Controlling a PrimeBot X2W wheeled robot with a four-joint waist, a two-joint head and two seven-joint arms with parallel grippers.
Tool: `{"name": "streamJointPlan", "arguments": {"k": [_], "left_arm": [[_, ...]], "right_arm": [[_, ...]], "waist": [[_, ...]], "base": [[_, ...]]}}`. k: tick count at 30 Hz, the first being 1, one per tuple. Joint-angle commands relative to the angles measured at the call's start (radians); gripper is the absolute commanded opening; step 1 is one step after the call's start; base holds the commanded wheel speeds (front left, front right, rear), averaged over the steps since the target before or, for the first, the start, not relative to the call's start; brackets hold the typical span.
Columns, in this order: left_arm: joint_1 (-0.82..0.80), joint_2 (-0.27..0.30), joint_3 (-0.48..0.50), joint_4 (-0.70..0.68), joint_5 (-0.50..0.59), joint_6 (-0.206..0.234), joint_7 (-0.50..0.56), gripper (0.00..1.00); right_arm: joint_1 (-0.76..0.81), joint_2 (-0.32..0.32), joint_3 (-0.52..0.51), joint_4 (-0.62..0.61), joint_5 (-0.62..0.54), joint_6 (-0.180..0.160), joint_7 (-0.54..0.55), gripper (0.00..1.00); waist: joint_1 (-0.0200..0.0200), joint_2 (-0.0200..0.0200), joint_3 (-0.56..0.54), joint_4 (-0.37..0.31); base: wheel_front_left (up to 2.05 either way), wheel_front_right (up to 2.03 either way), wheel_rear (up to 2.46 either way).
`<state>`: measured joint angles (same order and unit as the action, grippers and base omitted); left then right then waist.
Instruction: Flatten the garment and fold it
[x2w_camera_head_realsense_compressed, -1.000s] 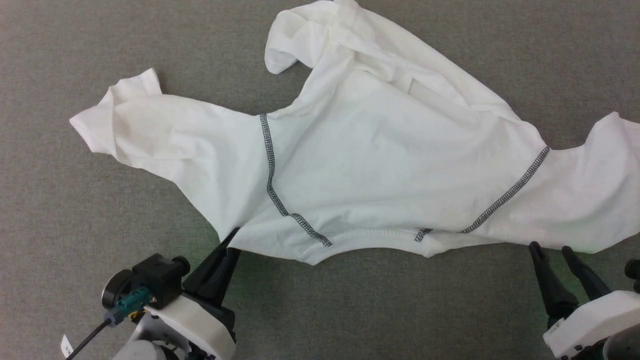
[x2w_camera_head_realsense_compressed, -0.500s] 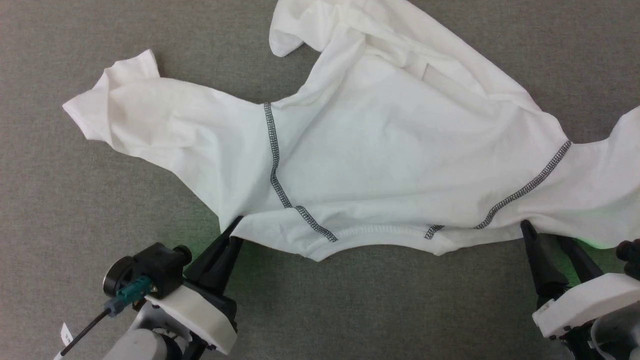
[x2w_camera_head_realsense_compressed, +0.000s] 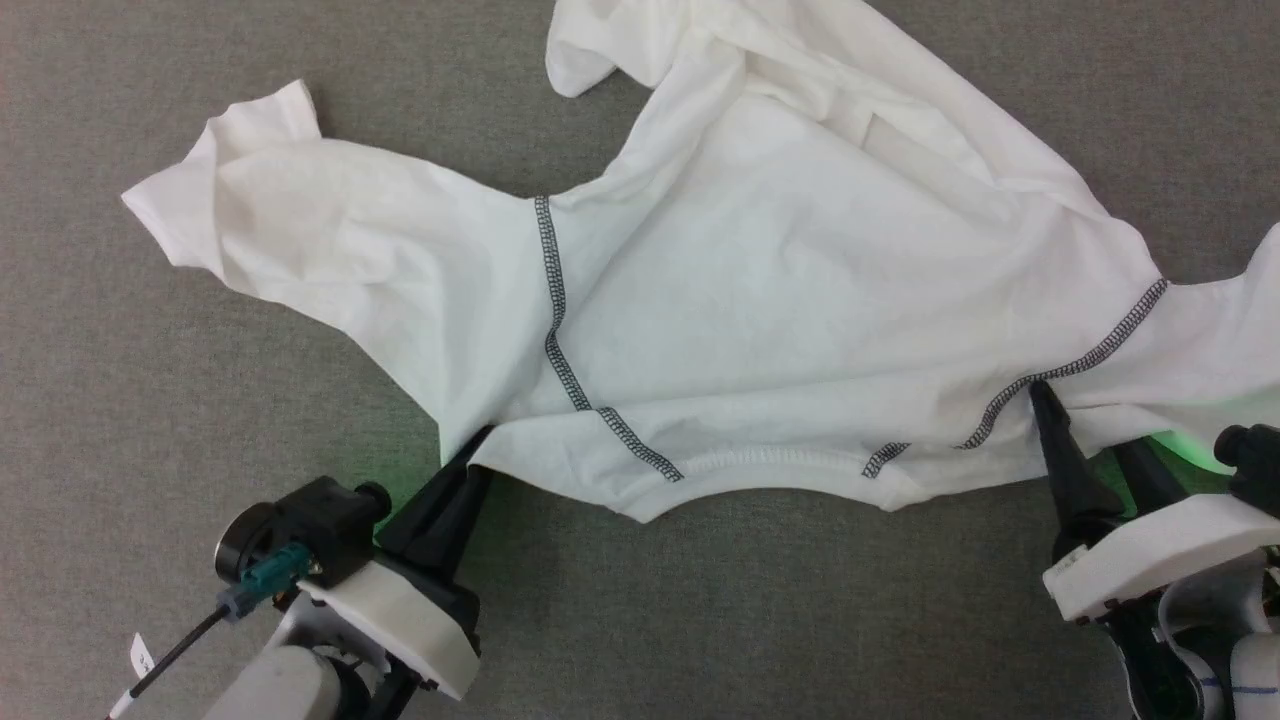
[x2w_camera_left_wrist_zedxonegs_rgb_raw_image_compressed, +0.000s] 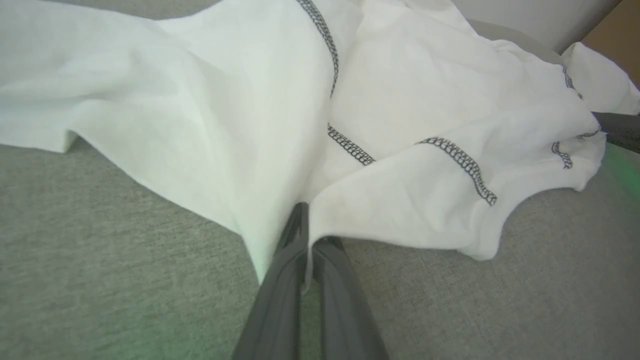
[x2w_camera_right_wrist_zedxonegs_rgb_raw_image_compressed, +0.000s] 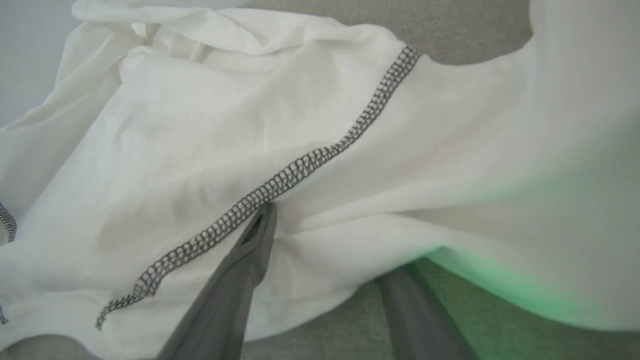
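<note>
The garment (x2w_camera_head_realsense_compressed: 800, 280), a white T-shirt with dark zigzag seams, lies crumpled and spread on a grey surface, collar (x2w_camera_head_realsense_compressed: 770, 462) toward me. My left gripper (x2w_camera_head_realsense_compressed: 478, 452) is shut on its near edge beside the left seam (x2w_camera_head_realsense_compressed: 553, 320); in the left wrist view the cloth (x2w_camera_left_wrist_zedxonegs_rgb_raw_image_compressed: 250, 100) is pinched between the closed fingers of this gripper (x2w_camera_left_wrist_zedxonegs_rgb_raw_image_compressed: 306, 225). My right gripper (x2w_camera_head_realsense_compressed: 1085, 425) is open across the edge by the right seam (x2w_camera_head_realsense_compressed: 1080, 365). In the right wrist view one of its fingers (x2w_camera_right_wrist_zedxonegs_rgb_raw_image_compressed: 260, 225) rests on the cloth (x2w_camera_right_wrist_zedxonegs_rgb_raw_image_compressed: 250, 125), and the other passes beneath.
Grey felt-like surface (x2w_camera_head_realsense_compressed: 150, 400) surrounds the shirt on every side. One sleeve (x2w_camera_head_realsense_compressed: 220, 200) reaches far left, the other (x2w_camera_head_realsense_compressed: 1240, 330) runs off the right edge. A green glow (x2w_camera_head_realsense_compressed: 1170, 450) shows under the cloth by the right gripper. A pale wall (x2w_camera_left_wrist_zedxonegs_rgb_raw_image_compressed: 525, 15) stands beyond.
My right gripper has moved forward to the shirt's edge, one finger now on top at the seam and one below. The left gripper keeps its hold; the cloth has shifted slightly.
</note>
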<state>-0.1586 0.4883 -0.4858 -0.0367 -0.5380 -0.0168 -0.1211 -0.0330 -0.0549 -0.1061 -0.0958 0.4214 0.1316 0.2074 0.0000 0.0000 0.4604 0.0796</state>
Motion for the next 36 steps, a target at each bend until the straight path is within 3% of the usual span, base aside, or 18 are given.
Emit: {"name": "streamJointPlan", "arguments": {"k": [1, 13, 22, 27, 36], "left_arm": [[-0.02, -0.006, -0.001, 0.004, -0.005, -0.006, -0.007, 0.0], [-0.019, -0.033, 0.082, -0.066, -0.041, 0.022, -0.108, 0.0], [-0.091, -0.079, 0.164, -0.202, -0.05, 0.03, -0.132, 0.0], [-0.187, -0.073, 0.195, -0.243, -0.059, 0.067, -0.065, 0.0], [-0.443, -0.023, 0.216, -0.258, -0.098, 0.091, 0.175, 0.0]], "right_arm": [[-0.01, 0.005, 0.011, 0.024, -0.004, -0.001, 0.002, 0.0], [-0.031, 0.005, -0.025, -0.048, 0.0, -0.001, -0.094, 0.0], [-0.136, 0.005, 0.02, -0.198, -0.03, -0.001, -0.055, 0.0], [-0.277, 0.005, 0.055, -0.26, -0.082, -0.001, 0.02, 0.0], [-0.58, 0.005, 0.121, -0.259, -0.148, -0.001, 0.19, 0.0]], "waist": [[0.0, 0.0, 0.002, 0.002], [0.0, 0.0, -0.041, -0.018], [0.0, 0.0, -0.154, -0.049], [0.0, 0.0, -0.232, -0.068], [0.0, 0.0, -0.332, -0.082]], "base": [[0.0, 0.0, 0.0], [0.0, 0.0, 0.0], [0.0, 0.0, 0.0], [0.0, 0.0, 0.0], [0.0, 0.0, 0.0]]}}
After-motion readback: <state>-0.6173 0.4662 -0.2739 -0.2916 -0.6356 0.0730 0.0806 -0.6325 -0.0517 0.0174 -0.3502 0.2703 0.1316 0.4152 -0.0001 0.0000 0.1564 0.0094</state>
